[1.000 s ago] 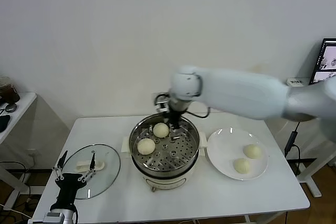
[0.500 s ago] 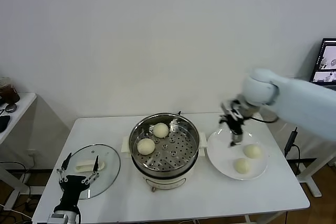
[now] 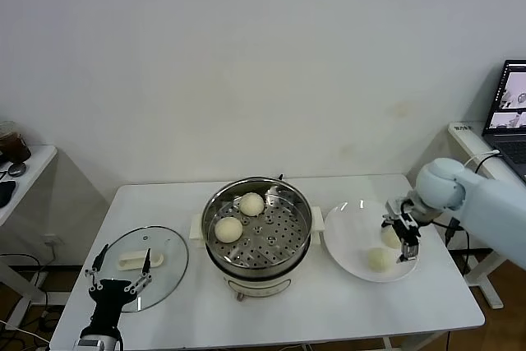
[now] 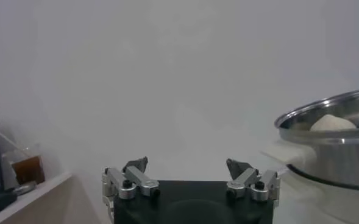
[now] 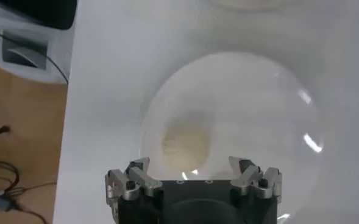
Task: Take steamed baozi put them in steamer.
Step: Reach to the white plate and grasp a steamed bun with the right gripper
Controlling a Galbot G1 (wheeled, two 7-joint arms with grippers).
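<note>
The steamer (image 3: 256,246) stands mid-table with two baozi on its perforated tray, one at the back (image 3: 251,203) and one at the left (image 3: 228,228). Two more baozi lie on the white plate (image 3: 349,232): a front one (image 3: 379,260) and one (image 3: 389,237) partly hidden by my right gripper (image 3: 401,237). That gripper is open and empty, just above the plate. In the right wrist view a baozi (image 5: 185,141) lies ahead of the open gripper (image 5: 189,165). My left gripper (image 3: 120,274) is open and idle at the front left.
A glass lid (image 3: 164,265) with a cream handle (image 3: 140,260) lies at the table's left, under my left gripper. In the left wrist view the open gripper (image 4: 186,164) faces the wall. A laptop (image 3: 509,108) stands on a side table at the right.
My right arm has swung from over the steamer's back rim to the right and come down over the plate. My left gripper has sunk slightly.
</note>
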